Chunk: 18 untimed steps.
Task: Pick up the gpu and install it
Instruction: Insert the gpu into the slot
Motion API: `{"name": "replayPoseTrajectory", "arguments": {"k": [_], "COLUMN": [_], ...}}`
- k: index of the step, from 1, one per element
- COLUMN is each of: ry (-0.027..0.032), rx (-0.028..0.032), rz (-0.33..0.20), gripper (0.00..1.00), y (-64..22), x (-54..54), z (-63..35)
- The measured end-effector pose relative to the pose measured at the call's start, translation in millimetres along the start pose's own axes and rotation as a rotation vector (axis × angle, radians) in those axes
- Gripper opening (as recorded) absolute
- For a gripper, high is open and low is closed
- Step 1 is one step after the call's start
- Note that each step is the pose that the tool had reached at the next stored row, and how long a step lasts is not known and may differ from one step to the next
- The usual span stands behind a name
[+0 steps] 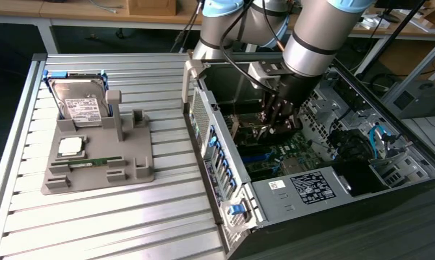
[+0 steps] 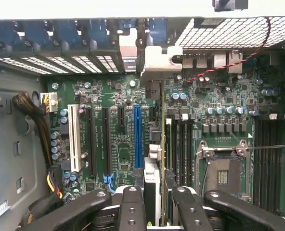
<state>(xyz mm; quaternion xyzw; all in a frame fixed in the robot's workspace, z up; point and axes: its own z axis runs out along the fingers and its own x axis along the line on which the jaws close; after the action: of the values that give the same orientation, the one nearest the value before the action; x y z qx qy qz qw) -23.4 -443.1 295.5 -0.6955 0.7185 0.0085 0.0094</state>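
My gripper (image 1: 275, 125) reaches down into the open computer case (image 1: 225, 162), above the motherboard (image 1: 290, 151). In the wrist view the gripper (image 2: 156, 204) is shut on the gpu (image 2: 152, 180), a thin dark card seen edge-on between the black fingers (image 2: 132, 207). The card's silver bracket (image 2: 158, 65) is near, but not yet against, the case's rear slot wall. The card's edge runs just beside the long blue slot (image 2: 137, 137); I cannot tell whether it is seated. In the exterior view the gpu (image 1: 247, 131) is mostly hidden behind the fingers.
A grey holder (image 1: 94, 173) on the slatted table carries a silver hard drive (image 1: 80, 103), a processor chip (image 1: 71, 145) and a green RAM stick (image 1: 94, 161). Inside the case are a processor socket (image 2: 223, 175), memory slots (image 2: 181, 144), cable bundles (image 2: 34, 125) and drive cages (image 1: 376, 146).
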Motion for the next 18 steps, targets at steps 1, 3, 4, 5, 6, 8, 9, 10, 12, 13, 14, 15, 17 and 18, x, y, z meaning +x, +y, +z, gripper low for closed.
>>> {"name": "replayPoseTrajectory", "arguments": {"k": [1,3,4,5,6,8,9,10,12,13,14,15,17,18], "ry": [0.0001,0.0001,0.0002,0.0001,0.0003,0.0002,0.0002,0.0002,0.0002,0.0001,0.0002,0.0002,0.0002,0.0002], "rx": [0.0000,0.0000,0.0000,0.0000,0.0000,0.0000,0.0000,0.0000,0.0000,0.0000,0.0000,0.0000,0.0000,0.0000], "rz": [0.001,0.001,0.001,0.001,0.001,0.001,0.001,0.001,0.001,0.001,0.001,0.001,0.001,0.001], "gripper": [0.27,0.27,0.27,0.27,0.27,0.27,0.27,0.27,0.27,0.27,0.27,0.27,0.27,0.27], "y": [0.3,1.7,1.8,2.5,3.4,4.1,4.7,5.4,6.5,7.2,7.9,8.7,10.2,11.1], "x": [0.8,3.9,4.4,5.2,6.2,7.0,7.3,7.6,8.0,8.3,8.5,8.7,8.8,9.0], "z": [0.1,0.3,0.3,0.4,0.4,0.4,0.5,0.5,0.5,0.6,0.5,0.5,0.6,0.6]}}
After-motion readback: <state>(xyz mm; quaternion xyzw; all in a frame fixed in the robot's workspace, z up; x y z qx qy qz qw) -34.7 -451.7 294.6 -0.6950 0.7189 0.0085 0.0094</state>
